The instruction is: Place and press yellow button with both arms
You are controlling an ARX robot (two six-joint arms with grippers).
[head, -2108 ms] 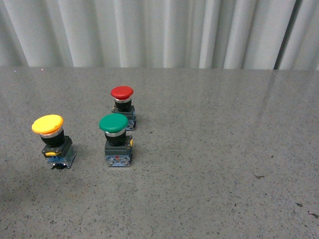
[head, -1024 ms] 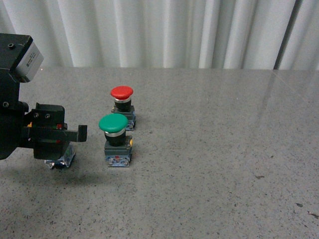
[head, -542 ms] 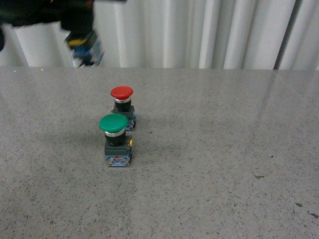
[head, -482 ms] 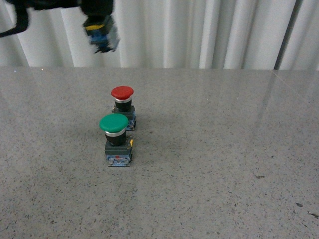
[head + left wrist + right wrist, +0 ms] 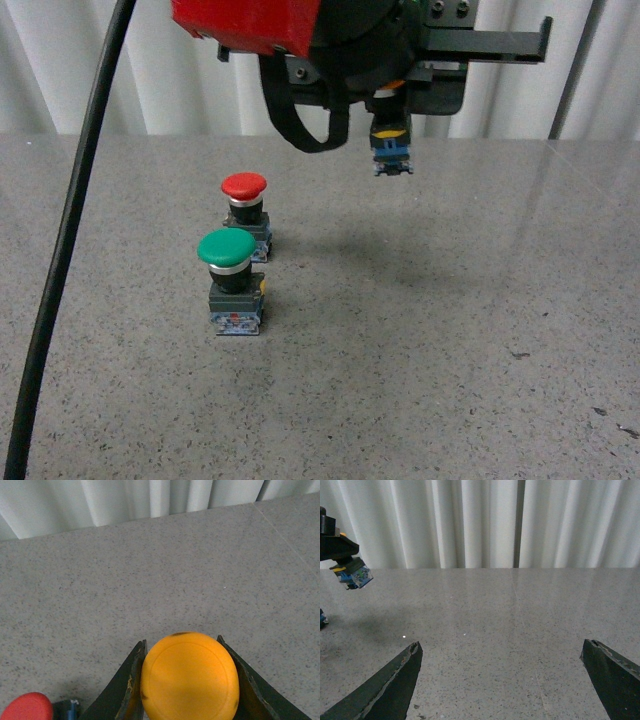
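The yellow button hangs in the air over the table's far middle, gripped by my left gripper (image 5: 392,118), which belongs to the red-housed arm. In the front view only its black body and blue-grey base (image 5: 391,150) show below the jaws. The left wrist view shows its wide yellow cap (image 5: 189,680) squeezed between the two black fingers (image 5: 131,680) of the left gripper (image 5: 181,645). My right gripper (image 5: 501,647) is open over bare table, with nothing between its fingers. From there the button's base (image 5: 352,575) is seen far off, held up above the surface. The right gripper is outside the front view.
A green-capped button (image 5: 232,280) and a red-capped button (image 5: 246,205) stand on the grey speckled table (image 5: 450,330), left of the held button. The red cap (image 5: 26,707) also shows in the left wrist view. A black cable (image 5: 70,230) hangs at the left. White curtains (image 5: 150,80) close the back.
The left gripper came in, shut on the yellow button at the table's left and lifted it. It then carried it rightward, from the upper left to above the table's middle.
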